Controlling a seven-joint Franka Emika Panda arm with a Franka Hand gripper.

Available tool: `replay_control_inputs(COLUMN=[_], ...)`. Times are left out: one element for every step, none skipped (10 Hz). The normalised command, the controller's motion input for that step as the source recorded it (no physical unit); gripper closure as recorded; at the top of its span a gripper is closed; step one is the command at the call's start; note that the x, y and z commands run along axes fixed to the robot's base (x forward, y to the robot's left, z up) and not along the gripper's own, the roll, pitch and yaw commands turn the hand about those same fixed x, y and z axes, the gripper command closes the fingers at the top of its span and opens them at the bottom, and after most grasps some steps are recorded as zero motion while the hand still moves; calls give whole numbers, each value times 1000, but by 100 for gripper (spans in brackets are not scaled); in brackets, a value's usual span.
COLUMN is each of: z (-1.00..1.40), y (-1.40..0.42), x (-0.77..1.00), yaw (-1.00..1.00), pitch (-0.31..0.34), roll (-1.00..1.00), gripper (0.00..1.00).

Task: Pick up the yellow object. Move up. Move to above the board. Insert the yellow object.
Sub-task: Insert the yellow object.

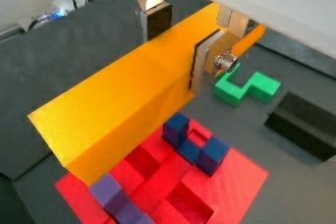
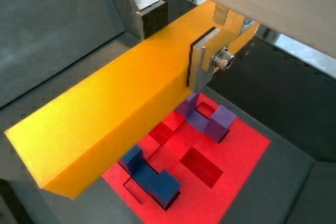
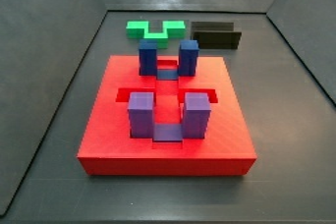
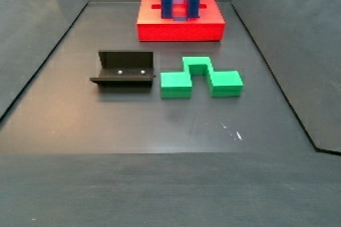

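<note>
The gripper (image 2: 207,53), seen only in the wrist views, is clamped on the yellow object (image 2: 112,110) high over the board (image 2: 243,154), so picking and lifting seem done and inserting remains, while at twelve o'clock beyond the board on the dark grey floor (image 3: 282,110) lie the green block (image 3: 155,30) and the fixture (image 3: 218,34).

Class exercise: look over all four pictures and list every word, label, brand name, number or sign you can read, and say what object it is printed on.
None: no readable text shows in any view.
The yellow object, clamped in the gripper above the board: plain faces.
The board, its blue posts and purple posts: no markings.
The green block and the fixture: no markings.
</note>
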Motion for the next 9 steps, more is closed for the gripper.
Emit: replay_control_inputs(z=[-991, -949, -974, -969, -934, -826, -666, -517, -251], y=[-137, -103, -46, -46, -109, -194, -197, -271, -294], x=[91, 77, 66, 77, 100, 74, 6, 0, -103], yaw=[0, 26, 71, 123, 174, 237, 251, 180, 0], pitch=[-59, -80, -99, -101, -79, -66, -69, -33, 0], roll=[13, 0, 0, 0, 29, 76, 120, 180, 237], gripper=[100, 100, 100, 100, 100, 100, 100, 100, 100])
